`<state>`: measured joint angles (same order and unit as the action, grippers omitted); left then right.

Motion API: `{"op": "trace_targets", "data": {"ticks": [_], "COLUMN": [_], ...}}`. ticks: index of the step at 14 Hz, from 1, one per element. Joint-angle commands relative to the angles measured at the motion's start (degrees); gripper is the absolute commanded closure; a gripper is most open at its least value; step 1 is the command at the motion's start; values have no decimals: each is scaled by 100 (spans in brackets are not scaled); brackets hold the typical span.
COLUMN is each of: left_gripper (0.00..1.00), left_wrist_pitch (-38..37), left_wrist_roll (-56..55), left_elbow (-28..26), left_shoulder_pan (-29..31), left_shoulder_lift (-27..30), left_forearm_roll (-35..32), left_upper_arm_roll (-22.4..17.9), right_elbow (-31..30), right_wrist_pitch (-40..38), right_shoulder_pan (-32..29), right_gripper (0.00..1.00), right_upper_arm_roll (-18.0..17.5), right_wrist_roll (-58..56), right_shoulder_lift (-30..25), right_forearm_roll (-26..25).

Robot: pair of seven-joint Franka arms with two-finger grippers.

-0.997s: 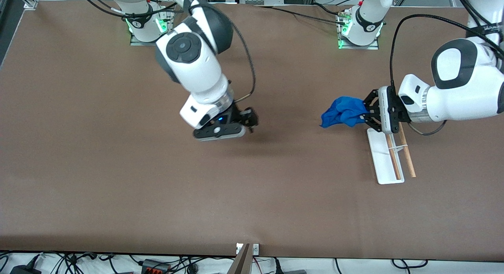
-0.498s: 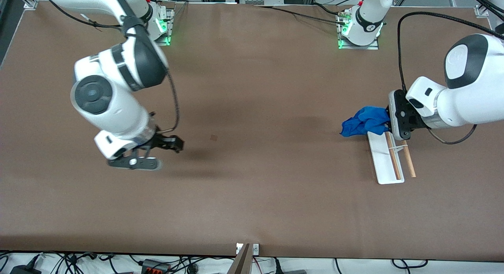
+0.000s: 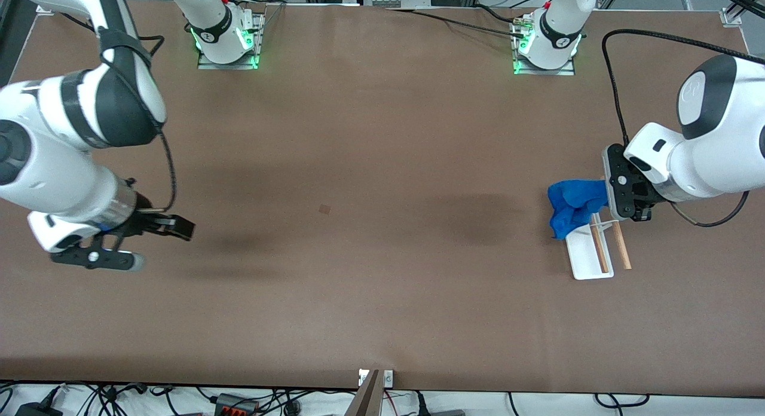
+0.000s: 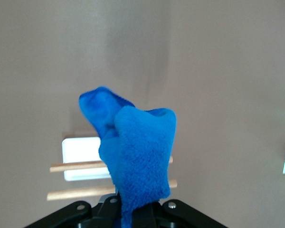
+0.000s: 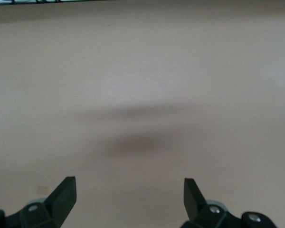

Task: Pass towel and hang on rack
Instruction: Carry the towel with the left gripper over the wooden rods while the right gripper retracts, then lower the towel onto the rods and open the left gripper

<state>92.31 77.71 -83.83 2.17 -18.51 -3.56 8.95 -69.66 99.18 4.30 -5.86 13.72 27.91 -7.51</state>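
My left gripper is shut on the bright blue towel, which hangs bunched over the rack's end that is farther from the front camera. The rack is a white tray with a wire stand and two wooden rods, at the left arm's end of the table. In the left wrist view the towel fills the middle and hides the jaws, with the rack's rods and white tray below it. My right gripper is open and empty above bare table at the right arm's end; its fingertips stand wide apart.
The brown table stretches between the two arms with a small dark spot near its middle. Both arm bases stand along the edge farthest from the front camera. Cables lie off the table's near edge.
My right arm has swung away from the table's middle to its own end. My left gripper has carried the towel over the rack, and the towel now droops onto it.
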Motion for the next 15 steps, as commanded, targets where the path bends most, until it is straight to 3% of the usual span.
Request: {"op": "trace_targets", "data": {"ticks": [1, 4, 6, 8, 12, 15], "left_gripper": [100, 100, 100, 100, 100, 100], "left_wrist_pitch": [-205, -170, -13, 76, 401, 953], "left_wrist_roll": [-107, -474, -713, -783, -713, -670], "left_elbow": [244, 244, 235, 218, 139, -255], "left_shoulder_pan": [-32, 195, 372, 582, 978, 1189], "left_shoulder_lift": [-223, -460, -583, -671, -865, -900], "left_forearm_roll": [-189, -136, -22, -13, -66, -66], "left_upper_arm_roll": [-25, -60, -60, -60, -60, -43], "right_elbow": [-487, -460, -469, -522, -1346, -1777], "right_wrist_pitch": [-274, -855, -909, -970, -489, -329], "right_shoulder_pan": [-165, -351, -316, -307, -324, -307], "right_gripper": [0, 0, 0, 0, 0, 0], "right_upper_arm_roll": [277, 663, 927, 928, 928, 902], "right_wrist_roll": [-754, -940, -1466, -1442, -1424, -1425], "right_shoulder_lift": [-610, -892, -1033, -1147, -1709, -1981], "right_forearm_roll": [39, 626, 698, 646, 611, 532]}}
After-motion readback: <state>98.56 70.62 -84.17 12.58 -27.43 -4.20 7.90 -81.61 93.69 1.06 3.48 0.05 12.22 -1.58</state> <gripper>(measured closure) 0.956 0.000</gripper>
